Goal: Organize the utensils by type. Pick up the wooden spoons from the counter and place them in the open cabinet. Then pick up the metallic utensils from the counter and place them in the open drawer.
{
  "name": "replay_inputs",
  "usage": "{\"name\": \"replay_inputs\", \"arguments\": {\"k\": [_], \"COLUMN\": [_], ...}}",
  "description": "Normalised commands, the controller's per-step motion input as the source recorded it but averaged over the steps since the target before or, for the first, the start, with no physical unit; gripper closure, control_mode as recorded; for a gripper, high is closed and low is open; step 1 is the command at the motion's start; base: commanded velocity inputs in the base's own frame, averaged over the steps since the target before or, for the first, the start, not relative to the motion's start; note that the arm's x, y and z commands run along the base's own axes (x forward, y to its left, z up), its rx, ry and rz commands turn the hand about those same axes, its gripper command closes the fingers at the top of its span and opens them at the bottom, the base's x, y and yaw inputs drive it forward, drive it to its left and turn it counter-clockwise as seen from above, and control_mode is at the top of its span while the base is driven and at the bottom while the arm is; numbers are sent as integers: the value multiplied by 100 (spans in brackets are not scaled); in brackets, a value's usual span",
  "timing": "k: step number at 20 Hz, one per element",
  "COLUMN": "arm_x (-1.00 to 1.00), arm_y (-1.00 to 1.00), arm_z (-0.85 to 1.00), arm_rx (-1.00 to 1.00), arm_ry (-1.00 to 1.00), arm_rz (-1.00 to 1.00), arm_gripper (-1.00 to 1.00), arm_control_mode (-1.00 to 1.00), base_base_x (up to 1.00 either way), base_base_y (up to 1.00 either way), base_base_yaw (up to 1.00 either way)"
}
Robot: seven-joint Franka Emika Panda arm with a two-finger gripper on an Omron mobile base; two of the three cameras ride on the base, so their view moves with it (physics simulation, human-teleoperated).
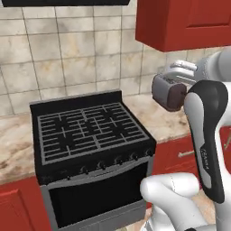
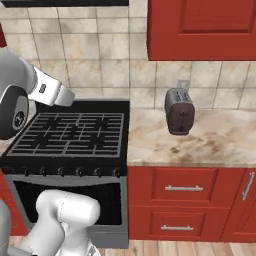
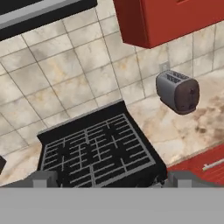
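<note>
Plainly, no spoons or fork lie on the stretch of beige marbled stone counter on view, so where they are cannot be told. The two-finger gripper hangs spread wide and empty above the black gas stove. To start well, the base should probably drive along the counter until utensils appear. The dark grey metal toaster stands right of the stove; the red wall cabinet above it is closed.
</note>
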Motion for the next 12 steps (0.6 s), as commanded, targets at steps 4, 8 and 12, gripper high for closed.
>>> {"name": "replay_inputs", "arguments": {"k": [4, 8, 12], "arm_x": [0, 0, 0], "arm_y": [0, 0, 0], "arm_z": [0, 0, 0], "arm_rx": [0, 0, 0], "arm_ry": [0, 0, 0], "arm_rz": [0, 0, 0], "arm_gripper": [-100, -100, -100], "arm_control_mode": [100, 100, 100], "base_base_x": [-36, -41, -40], "base_base_y": [0, 11, 26], "base_base_yaw": [94, 96, 94]}}
